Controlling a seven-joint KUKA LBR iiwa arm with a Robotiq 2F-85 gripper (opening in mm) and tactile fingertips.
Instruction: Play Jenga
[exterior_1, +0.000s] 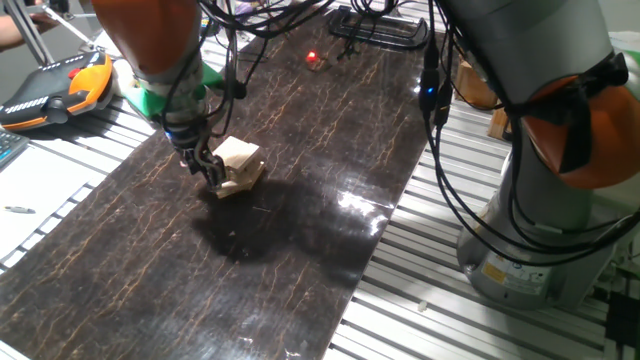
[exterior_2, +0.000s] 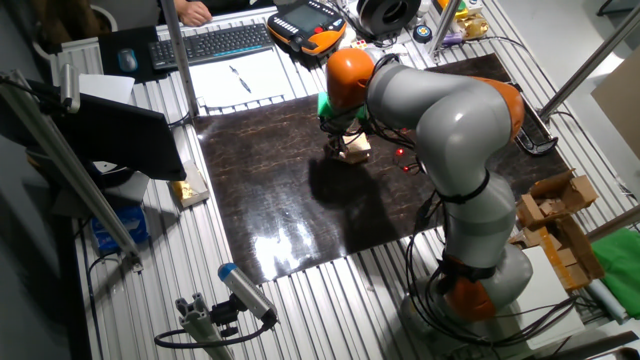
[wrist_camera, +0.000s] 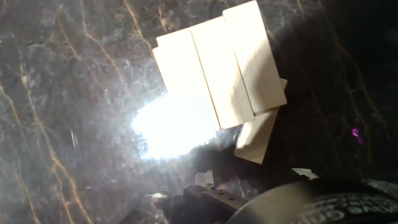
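Observation:
The Jenga stack (exterior_1: 240, 163) is a small low pile of pale wooden blocks on the dark marbled mat (exterior_1: 300, 230). It also shows in the other fixed view (exterior_2: 355, 150). In the hand view its top layer (wrist_camera: 217, 62) is three blocks side by side, and one lower block (wrist_camera: 258, 138) sticks out from under them. My gripper (exterior_1: 208, 168) is low at the stack's left side, right against it. Its fingers are part open and hold nothing. In the other fixed view the gripper shows too. A dark finger part (wrist_camera: 208, 198) shows at the bottom of the hand view.
A small red light glows over the mat. An orange teach pendant (exterior_1: 65, 85) sits off the mat at the left. A pile of wooden parts (exterior_2: 555, 215) stands by the arm's base. Strong glare (wrist_camera: 168, 124) covers the mat next to the stack.

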